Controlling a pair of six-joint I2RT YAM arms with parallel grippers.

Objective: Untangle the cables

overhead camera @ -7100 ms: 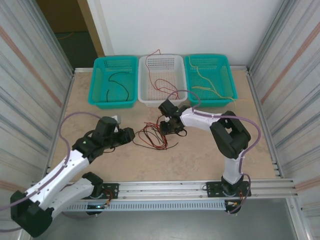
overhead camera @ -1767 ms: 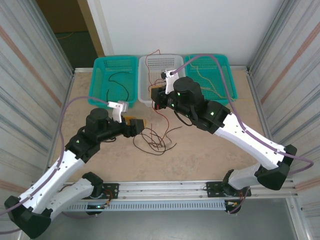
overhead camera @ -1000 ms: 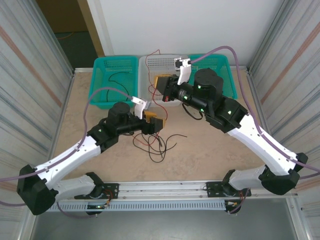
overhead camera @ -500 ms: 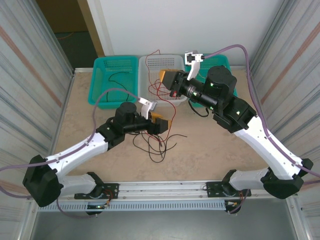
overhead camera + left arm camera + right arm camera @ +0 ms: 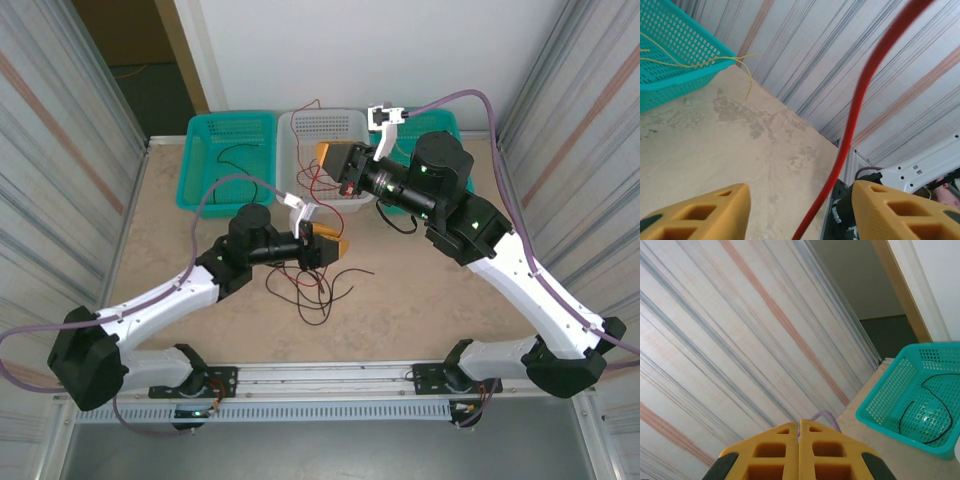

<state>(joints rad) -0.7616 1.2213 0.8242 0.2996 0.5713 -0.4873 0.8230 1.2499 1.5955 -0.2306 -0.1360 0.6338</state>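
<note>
A tangle of red and black cables (image 5: 308,285) lies on the table's middle. My right gripper (image 5: 328,160) hangs high over the white basket, its fingers (image 5: 799,440) pressed shut; a red cable seems to drop from it to the tangle. My left gripper (image 5: 335,247) is well above the tangle. In the left wrist view its yellow fingers (image 5: 705,212) stand apart, open. The red cable (image 5: 855,115) rises between them, touching neither. Where that strand meets the right fingertips is hidden.
Three baskets line the far edge. The left teal basket (image 5: 232,205) (image 5: 900,405) holds a black cable (image 5: 935,410). The white basket (image 5: 322,120) holds red cable. The right teal basket (image 5: 445,120) (image 5: 675,55) holds pale yellow cables (image 5: 747,75) that spill over its rim. Corrugated walls flank the table.
My left gripper has slid right, under the right gripper, and its jaws now stand round the red strand. My right gripper has risen and moved toward the baskets, then almost stopped.
</note>
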